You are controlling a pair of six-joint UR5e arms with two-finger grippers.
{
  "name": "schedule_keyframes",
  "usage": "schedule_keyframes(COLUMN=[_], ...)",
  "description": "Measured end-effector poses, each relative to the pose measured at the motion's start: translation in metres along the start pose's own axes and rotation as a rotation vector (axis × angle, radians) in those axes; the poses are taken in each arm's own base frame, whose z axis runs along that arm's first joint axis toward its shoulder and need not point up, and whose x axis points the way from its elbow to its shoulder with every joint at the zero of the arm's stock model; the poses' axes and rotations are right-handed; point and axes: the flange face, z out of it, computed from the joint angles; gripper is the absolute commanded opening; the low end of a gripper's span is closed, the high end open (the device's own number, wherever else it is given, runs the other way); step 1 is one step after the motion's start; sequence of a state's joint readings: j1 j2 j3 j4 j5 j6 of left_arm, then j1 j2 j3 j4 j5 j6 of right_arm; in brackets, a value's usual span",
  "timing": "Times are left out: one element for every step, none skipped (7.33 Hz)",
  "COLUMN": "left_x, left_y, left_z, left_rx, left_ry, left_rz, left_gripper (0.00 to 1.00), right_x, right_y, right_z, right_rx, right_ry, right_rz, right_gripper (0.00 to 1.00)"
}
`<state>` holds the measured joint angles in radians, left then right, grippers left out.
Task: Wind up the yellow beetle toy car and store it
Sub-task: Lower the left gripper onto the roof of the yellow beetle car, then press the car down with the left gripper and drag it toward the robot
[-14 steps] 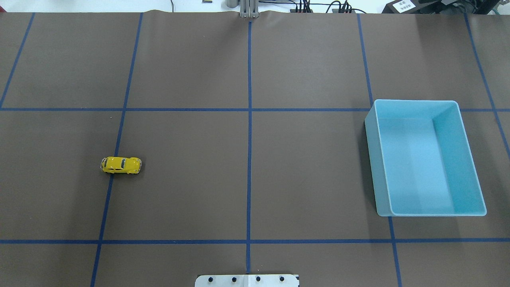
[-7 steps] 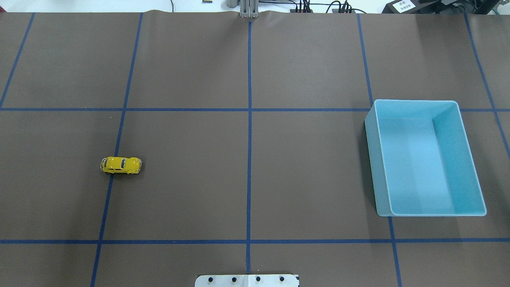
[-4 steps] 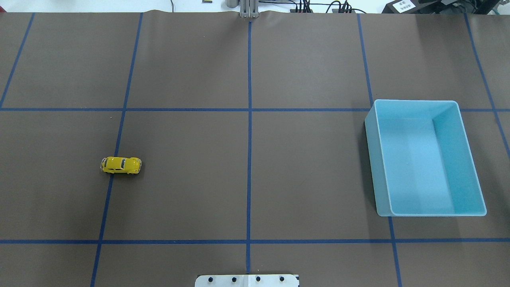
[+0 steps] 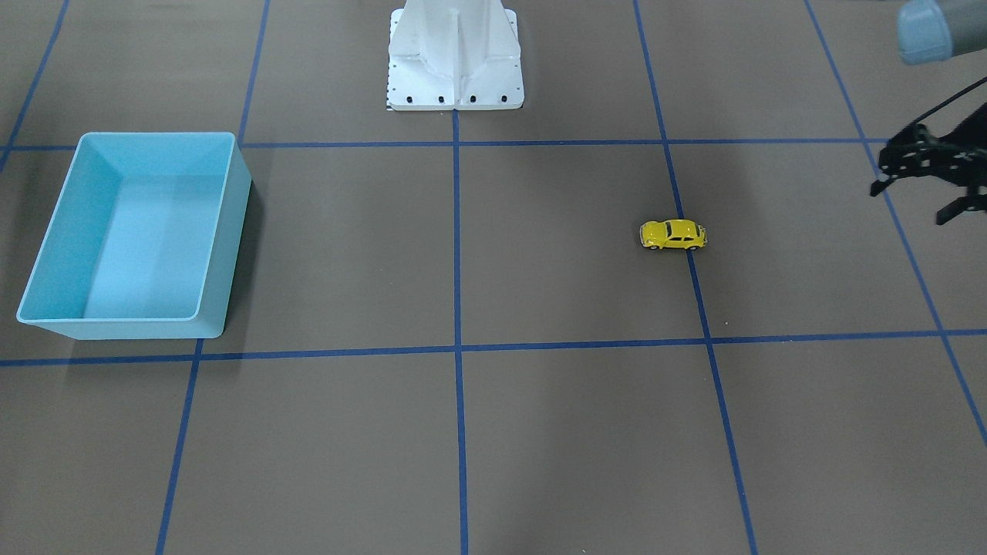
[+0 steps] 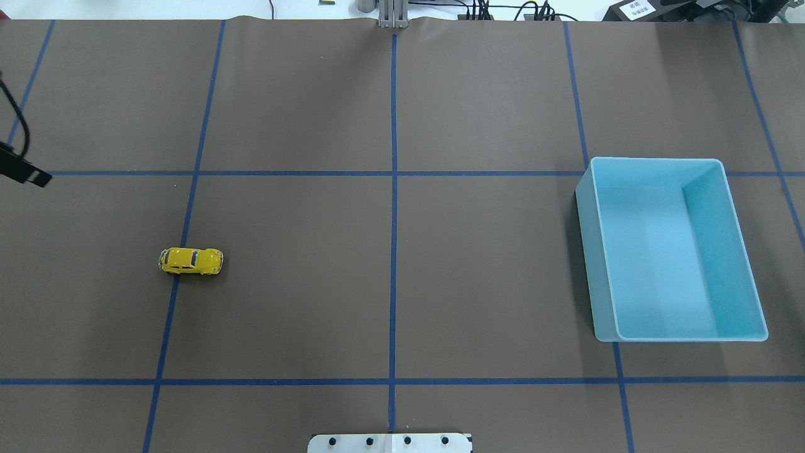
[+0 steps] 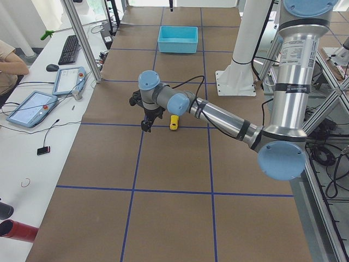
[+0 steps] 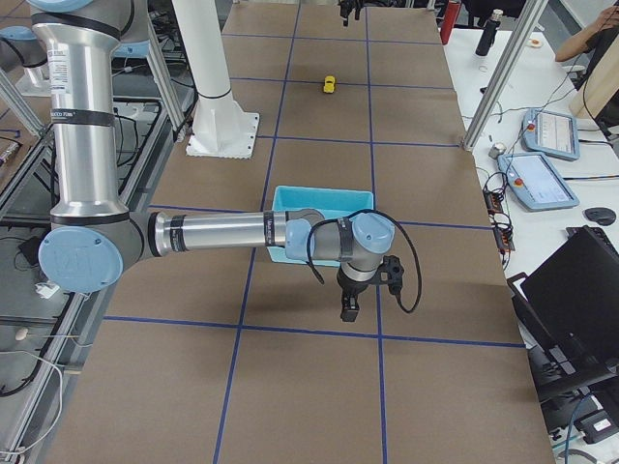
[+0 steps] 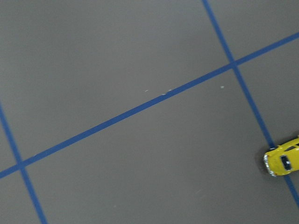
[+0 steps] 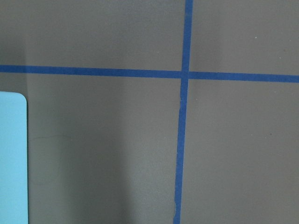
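In the front-facing view, the yellow beetle toy car (image 4: 673,234) stood on its wheels on the tabletop (image 4: 540,254), touching a blue tape line (image 4: 698,293) and well apart from the blue bin (image 4: 224,254). The left pincer (image 4: 907,206) hung at the view's right edge with its fingers spread wide, holding nothing.

In the overhead view, I saw the car in the left half and the bin in the right half.

In the left side view, the left pincer pointed down, near the car.

In the right side view, the right pincer (image 7: 348,309) pointed down near the bin; I could not tell its opening.

The left wrist camera caught the car at its right edge. The right wrist camera showed only one corner of the bin.
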<state>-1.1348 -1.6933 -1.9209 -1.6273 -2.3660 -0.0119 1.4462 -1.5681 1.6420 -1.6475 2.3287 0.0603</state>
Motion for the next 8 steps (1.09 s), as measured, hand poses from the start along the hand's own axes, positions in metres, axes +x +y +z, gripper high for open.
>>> schedule_keyframes(left_x=[0.050, 0.099, 0.140, 0.173, 0.191, 0.196, 0.193, 0.187], left_y=[-0.027, -0.041, -0.043, -0.039, -0.035, -0.032, -0.029, -0.025], left_z=[0.022, 0.045, 0.063, 0.081, 0.096, 0.103, 0.108, 0.113], left_rx=[-0.013, -0.030, -0.046, -0.058, -0.068, -0.073, -0.085, -0.106], left_ry=[0.047, 0.091, 0.103, 0.079, 0.052, 0.017, -0.025, -0.055], left_rz=[0.104, 0.198, 0.275, 0.351, 0.455, 0.622, 0.783, 0.906], left_gripper=[1.00, 1.00, 1.00, 1.00, 1.00, 1.00, 1.00, 1.00], right_x=[-0.001, -0.002, -0.003, -0.003, -0.003, -0.003, -0.003, -0.002], right_y=[-0.001, -0.003, -0.004, -0.005, -0.005, -0.004, -0.004, -0.003], right_z=[0.000, -0.002, -0.003, -0.004, -0.004, -0.004, -0.004, -0.004], right_rx=[0.001, 0.004, 0.006, 0.007, 0.008, 0.010, 0.010, 0.009], right_ry=[0.001, 0.001, 0.002, 0.003, 0.006, 0.011, 0.015, 0.017], right_rz=[-0.001, -0.002, -0.003, -0.004, -0.006, -0.007, -0.007, -0.006], right_gripper=[1.00, 1.00, 1.00, 1.00, 1.00, 1.00, 1.00, 1.00])
